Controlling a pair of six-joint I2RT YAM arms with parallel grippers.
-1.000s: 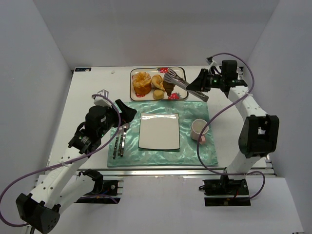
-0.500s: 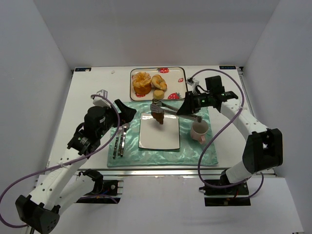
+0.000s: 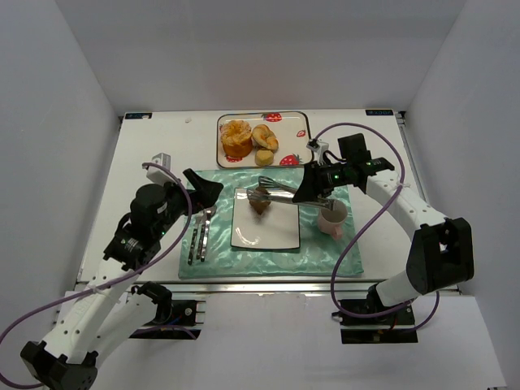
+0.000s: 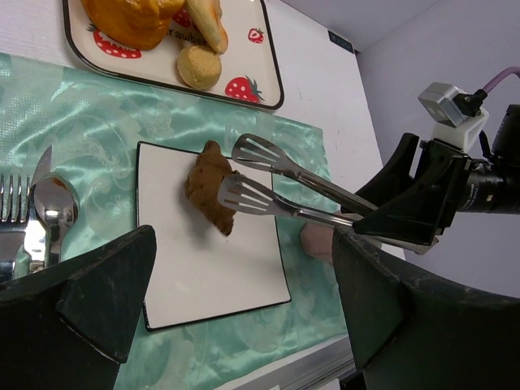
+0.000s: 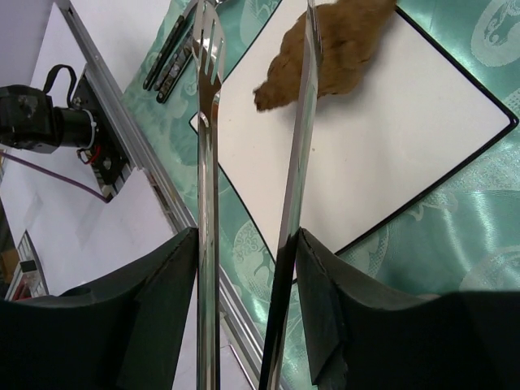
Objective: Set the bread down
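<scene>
The tongs [image 4: 253, 197] are polished, mirror-bright metal; the bread [image 4: 207, 191] is matt and rough-crusted (lumpy, dull brown); the plate [image 4: 203, 272] looks smooth and glossy; the placemat [image 4: 97, 138] is satiny cloth

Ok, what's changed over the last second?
The right gripper, clamped on the tongs, carried the bread off the tray and lowered it onto the far part of the plate. The tong blades now stand apart, one against the bread, so release looks under way. The left gripper stayed open; the cup and cutlery are unmoved.
</scene>
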